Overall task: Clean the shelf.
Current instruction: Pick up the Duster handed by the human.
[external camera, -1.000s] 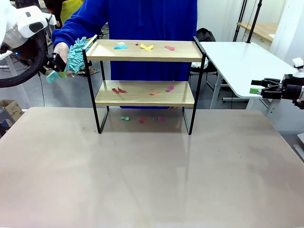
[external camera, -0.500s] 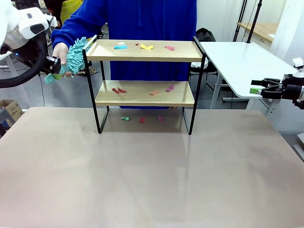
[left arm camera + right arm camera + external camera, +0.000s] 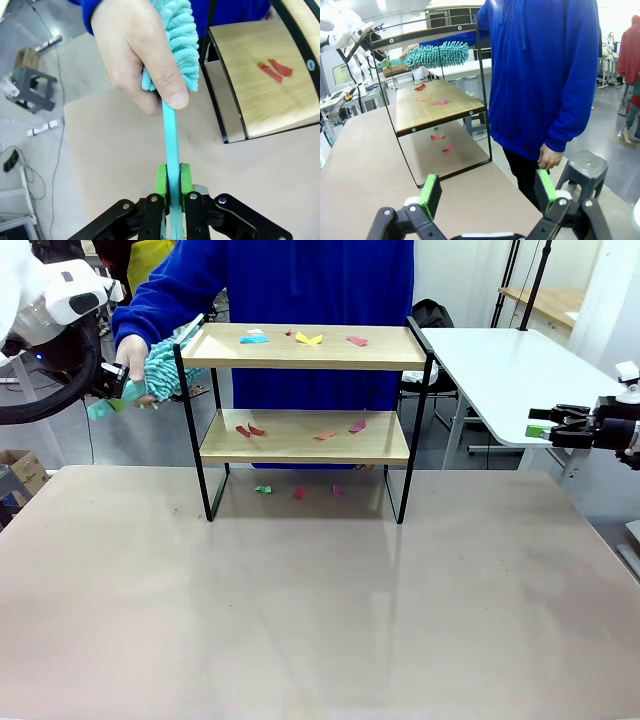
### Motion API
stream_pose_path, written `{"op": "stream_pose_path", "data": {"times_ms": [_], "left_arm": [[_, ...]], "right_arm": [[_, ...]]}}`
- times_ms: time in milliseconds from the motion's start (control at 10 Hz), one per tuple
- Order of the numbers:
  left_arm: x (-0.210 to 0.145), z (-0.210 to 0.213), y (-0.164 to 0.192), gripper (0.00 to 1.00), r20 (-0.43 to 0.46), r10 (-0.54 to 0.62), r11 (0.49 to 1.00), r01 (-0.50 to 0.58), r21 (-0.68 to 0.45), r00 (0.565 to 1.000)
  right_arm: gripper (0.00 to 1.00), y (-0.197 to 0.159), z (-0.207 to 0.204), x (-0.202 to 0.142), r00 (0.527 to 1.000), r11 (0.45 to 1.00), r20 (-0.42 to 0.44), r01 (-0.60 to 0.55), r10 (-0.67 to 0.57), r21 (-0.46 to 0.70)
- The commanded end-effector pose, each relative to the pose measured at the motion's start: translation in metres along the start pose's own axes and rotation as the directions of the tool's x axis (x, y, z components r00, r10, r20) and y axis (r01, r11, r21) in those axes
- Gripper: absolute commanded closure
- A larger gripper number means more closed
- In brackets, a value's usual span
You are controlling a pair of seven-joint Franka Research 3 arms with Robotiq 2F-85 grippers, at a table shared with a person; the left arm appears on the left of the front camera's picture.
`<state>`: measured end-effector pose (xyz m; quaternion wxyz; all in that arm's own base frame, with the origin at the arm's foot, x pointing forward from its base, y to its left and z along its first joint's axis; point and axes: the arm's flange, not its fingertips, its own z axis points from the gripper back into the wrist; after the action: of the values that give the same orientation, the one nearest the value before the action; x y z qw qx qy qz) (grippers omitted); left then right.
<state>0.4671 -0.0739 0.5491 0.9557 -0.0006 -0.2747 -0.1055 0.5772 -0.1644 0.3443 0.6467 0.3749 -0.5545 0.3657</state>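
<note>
The shelf (image 3: 385, 358) stands at the far middle of the table, with coloured paper scraps (image 3: 308, 338) on both wood boards. At its left end a person's hand (image 3: 130, 348) holds a teal fluffy duster (image 3: 163, 365). My left gripper (image 3: 112, 386) is shut on the duster's handle. In the left wrist view the green pads (image 3: 161, 180) pinch the thin teal handle (image 3: 170, 130) below the person's hand (image 3: 130, 45), beside the shelf's lower board (image 3: 265, 95). My right gripper (image 3: 545, 426) hovers open far right, its jaws wide and empty (image 3: 487, 192) facing the shelf (image 3: 435, 107).
A person in a blue top (image 3: 300, 280) stands behind the shelf. More scraps (image 3: 298, 491) lie on the table under the shelf. A second white table (image 3: 510, 370) sits at the right, a grey stool (image 3: 585, 167) near the person, a cardboard box (image 3: 20, 472) on the floor at the left.
My left gripper has shut on the duster handle and stayed at about the same height. The duster has shifted a little right, against the shelf's left frame. The right arm is unchanged.
</note>
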Motion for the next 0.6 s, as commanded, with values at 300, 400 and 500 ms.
{"op": "stream_pose_path", "data": {"times_ms": [300,400,500], "left_arm": [[0.0001,0.0004,-0.0012,1.0,-0.014,0.024,1.0,-0.024,0.002,1.0],[0.0001,0.0004,-0.0012,1.0,-0.014,0.024,1.0,-0.024,0.002,1.0],[0.0001,0.0004,-0.0012,1.0,-0.014,0.024,1.0,-0.024,0.002,1.0]], "right_arm": [[0.0,0.0023,-0.0016,0.0017,1.0,1.0,0.002,-0.014,0.014,0.002],[0.0,0.0023,-0.0016,0.0017,1.0,1.0,0.002,-0.014,0.014,0.002],[0.0,0.0023,-0.0016,0.0017,1.0,1.0,0.002,-0.014,0.014,0.002]]}}
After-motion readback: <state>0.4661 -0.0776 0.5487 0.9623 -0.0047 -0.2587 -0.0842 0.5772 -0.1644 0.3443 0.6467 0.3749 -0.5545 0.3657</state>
